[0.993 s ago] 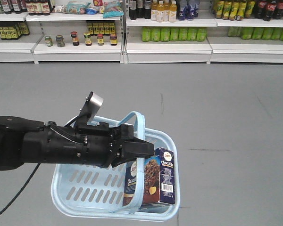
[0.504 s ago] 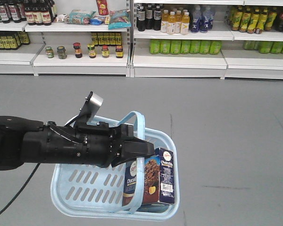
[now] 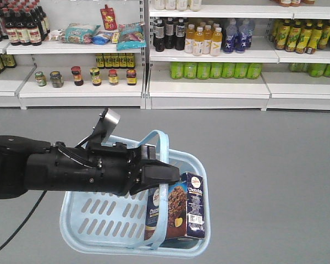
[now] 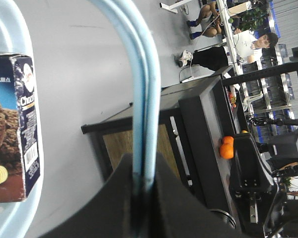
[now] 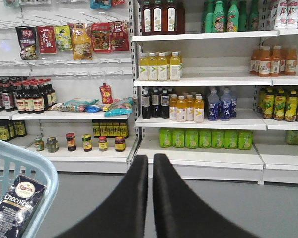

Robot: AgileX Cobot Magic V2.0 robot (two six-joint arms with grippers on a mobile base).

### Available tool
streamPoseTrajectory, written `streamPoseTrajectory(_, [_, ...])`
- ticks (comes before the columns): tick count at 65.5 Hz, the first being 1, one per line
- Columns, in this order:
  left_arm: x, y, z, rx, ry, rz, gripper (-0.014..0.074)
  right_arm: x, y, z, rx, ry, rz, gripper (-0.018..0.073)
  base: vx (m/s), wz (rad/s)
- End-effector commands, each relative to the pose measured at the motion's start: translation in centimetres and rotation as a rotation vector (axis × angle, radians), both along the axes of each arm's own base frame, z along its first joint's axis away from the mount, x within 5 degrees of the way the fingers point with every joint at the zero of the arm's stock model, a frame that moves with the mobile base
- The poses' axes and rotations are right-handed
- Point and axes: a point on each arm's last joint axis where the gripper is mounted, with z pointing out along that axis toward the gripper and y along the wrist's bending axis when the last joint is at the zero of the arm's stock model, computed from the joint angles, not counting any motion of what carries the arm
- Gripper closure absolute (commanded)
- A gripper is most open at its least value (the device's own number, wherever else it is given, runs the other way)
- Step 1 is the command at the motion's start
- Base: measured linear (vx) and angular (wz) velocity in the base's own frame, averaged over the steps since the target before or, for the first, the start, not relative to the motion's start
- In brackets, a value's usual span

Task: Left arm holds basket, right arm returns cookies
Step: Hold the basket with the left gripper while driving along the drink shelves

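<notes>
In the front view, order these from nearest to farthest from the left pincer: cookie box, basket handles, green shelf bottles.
1. Basket handles: clamped in the left pincer.
2. Cookie box: just below, inside the basket.
3. Green bottles: far back, on the shelf.

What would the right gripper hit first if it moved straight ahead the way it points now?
Nothing near: the right gripper points across open floor. Probably the low white shelf below the green bottles comes first; depth is unclear.

Cookies [image 3: 179, 212] stand at right in the basket [image 3: 93, 217], shelves [image 3: 209, 88] behind
</notes>
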Motion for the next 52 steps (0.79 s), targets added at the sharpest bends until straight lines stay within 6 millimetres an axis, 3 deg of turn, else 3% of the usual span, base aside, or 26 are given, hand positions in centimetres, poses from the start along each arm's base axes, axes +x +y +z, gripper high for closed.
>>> streamPoseTrajectory(1, [-0.22, -0.33, 3.27, -0.148, -0.033, 0.005, 0.0599, -0.06, 0.06, 0.12, -0.005, -0.068, 0.006, 0.0562, 0.51, -0.04])
streamPoseTrajectory(52, [-0.19, -0.32, 3.25, -0.146, -0.033, 0.008, 0.0599, -0.06, 0.06, 0.12, -0.005, -0.068, 0.006, 0.0562, 0.5, -0.05])
